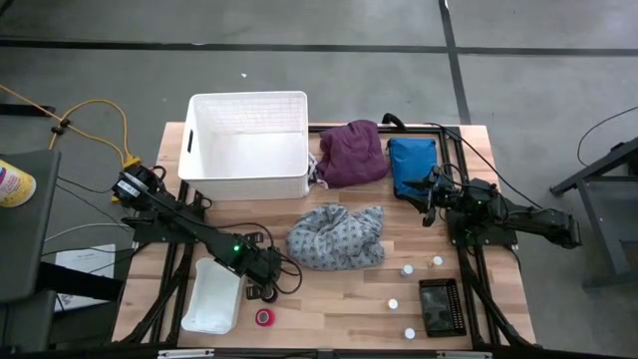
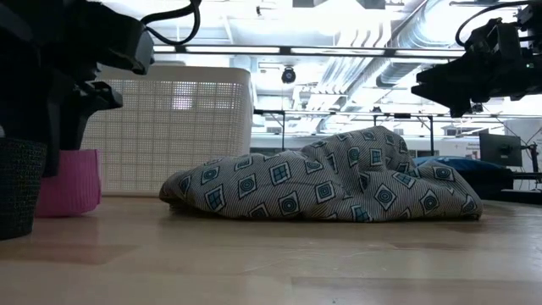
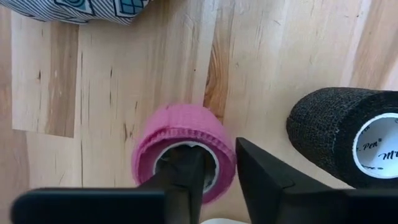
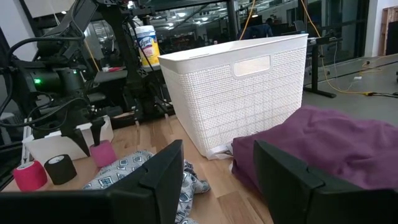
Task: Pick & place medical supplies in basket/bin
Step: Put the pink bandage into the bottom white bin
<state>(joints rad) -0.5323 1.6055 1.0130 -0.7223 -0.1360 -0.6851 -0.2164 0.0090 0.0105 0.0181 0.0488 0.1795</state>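
My left gripper (image 3: 221, 174) is down at the table's near left, shut on a pink tape roll (image 3: 183, 152) that stands on end. A black roll (image 3: 348, 134) stands beside it and a red roll (image 1: 264, 316) lies nearer the front edge. The grey dotted garment (image 1: 336, 236) lies heaped mid-table. The purple garment (image 1: 351, 152) rests against the tall white basket (image 1: 247, 145) at the far left. Several white-capped vials (image 1: 407, 269) stand at the near right. My right gripper (image 4: 217, 162) hovers open above the table's far right, near the purple garment (image 4: 336, 143). My left gripper holds the pink roll by its wall (image 3: 224, 158). One finger (image 3: 183, 177) is inside the hollow core and the other (image 3: 267, 180) is outside. The fingers come from above, pointing down. The roll stands upright with its lower end on the table (image 2: 68, 182).
A small white bin (image 1: 214, 296) sits right beside my left gripper at the near left. A blue cloth (image 1: 412, 165) lies next to the purple garment, and a black tray (image 1: 440, 305) is at the near right. Bare wood shows between the grey garment and the front edge.
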